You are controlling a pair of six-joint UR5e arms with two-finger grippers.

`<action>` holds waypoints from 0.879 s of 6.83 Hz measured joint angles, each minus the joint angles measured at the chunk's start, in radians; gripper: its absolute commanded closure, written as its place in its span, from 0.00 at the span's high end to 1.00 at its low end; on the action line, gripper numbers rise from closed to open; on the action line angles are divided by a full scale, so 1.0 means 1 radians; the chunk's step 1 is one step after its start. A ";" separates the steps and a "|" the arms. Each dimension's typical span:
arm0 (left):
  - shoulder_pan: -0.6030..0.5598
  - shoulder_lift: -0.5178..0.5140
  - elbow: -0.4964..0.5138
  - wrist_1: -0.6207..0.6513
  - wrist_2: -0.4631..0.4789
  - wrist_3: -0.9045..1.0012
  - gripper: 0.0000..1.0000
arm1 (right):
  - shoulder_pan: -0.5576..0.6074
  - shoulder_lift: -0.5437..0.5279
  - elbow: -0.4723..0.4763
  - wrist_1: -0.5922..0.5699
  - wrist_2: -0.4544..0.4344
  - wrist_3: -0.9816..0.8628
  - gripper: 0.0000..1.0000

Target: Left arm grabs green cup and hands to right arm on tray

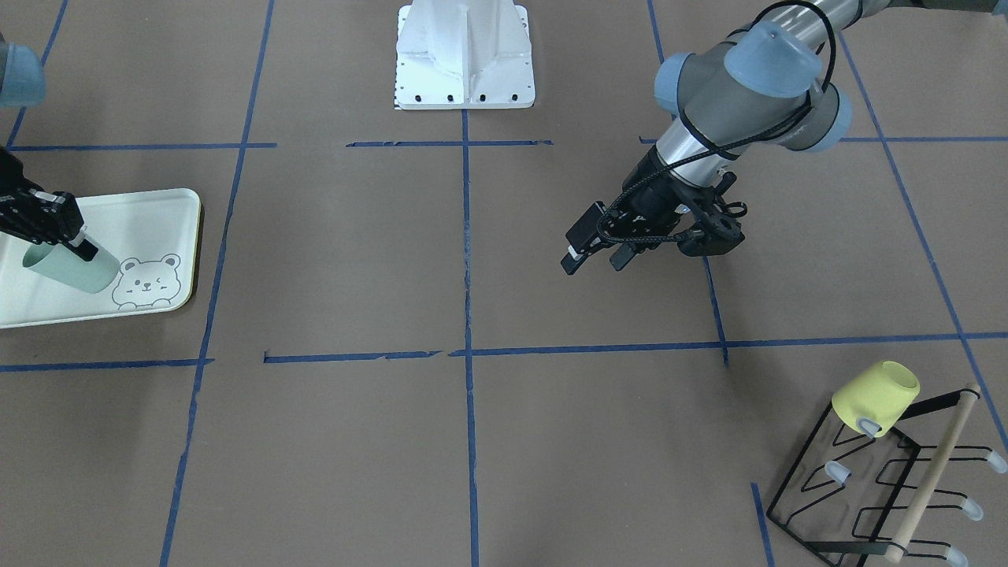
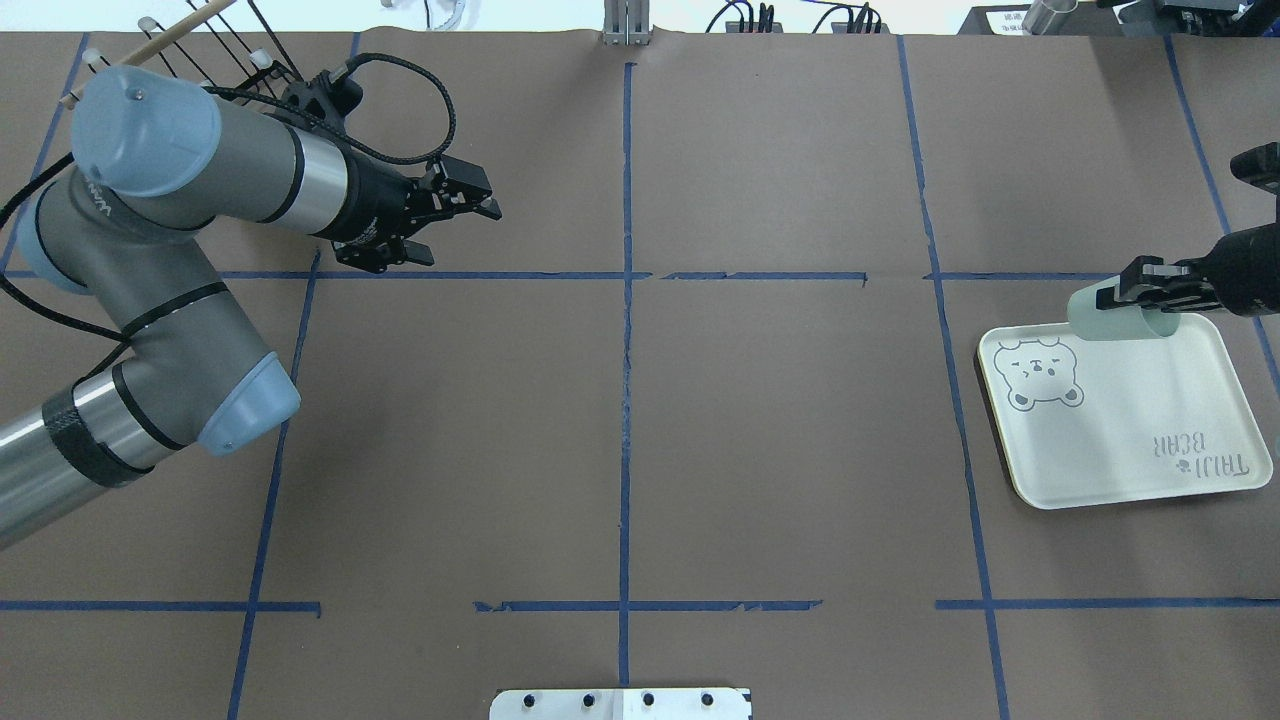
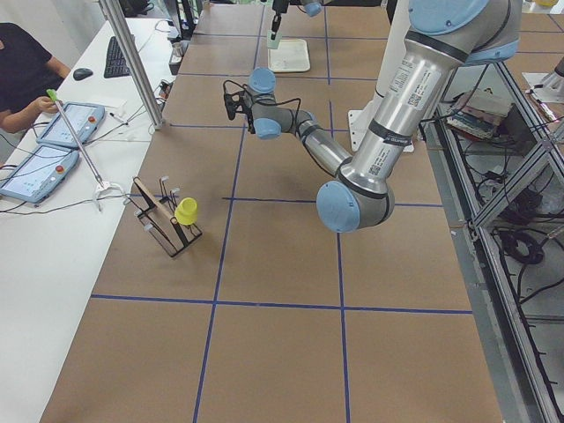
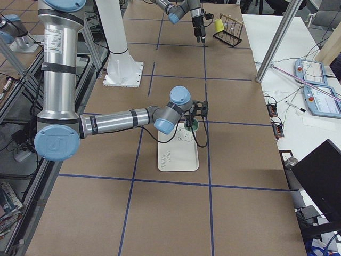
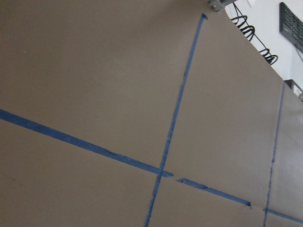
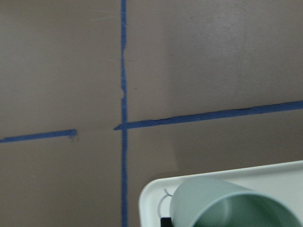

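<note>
A: Which step do I have on my screen now?

B: I judge the hand-over itself is done; the right gripper (image 2: 1137, 296) is clenched on the green cup (image 1: 75, 272); the cup is tilted on its side over the tray (image 2: 1130, 440), just beside the bear drawing (image 1: 147, 282); whether it touches the tray, I cannot tell.

A: And the left gripper (image 1: 594, 266)?

B: Its jaws are released and hold nothing; it hangs over the table, well apart from the tray.

A: What does the next move ask of me?

B: To lower the cup onto the tray and only then let go; the cup sits near the corner rim, so I would bring it inward, toward the lettering, where there is bare room; on its side it may roll.

A: Any obstacle?

B: The rack (image 1: 866, 488) with the yellow cup (image 1: 876, 396) stands well apart, beyond the left gripper.
</note>
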 measured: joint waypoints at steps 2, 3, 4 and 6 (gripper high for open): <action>-0.012 0.002 -0.103 0.252 0.002 0.144 1.00 | -0.033 0.008 0.041 -0.337 -0.044 -0.242 0.00; -0.014 0.003 -0.124 0.295 0.005 0.167 1.00 | -0.066 0.019 0.050 -0.435 -0.075 -0.288 0.00; -0.015 0.005 -0.132 0.310 0.007 0.175 1.00 | -0.088 0.025 0.055 -0.483 -0.089 -0.308 0.00; -0.015 0.007 -0.137 0.316 0.009 0.179 1.00 | -0.113 0.022 0.056 -0.506 -0.120 -0.317 0.00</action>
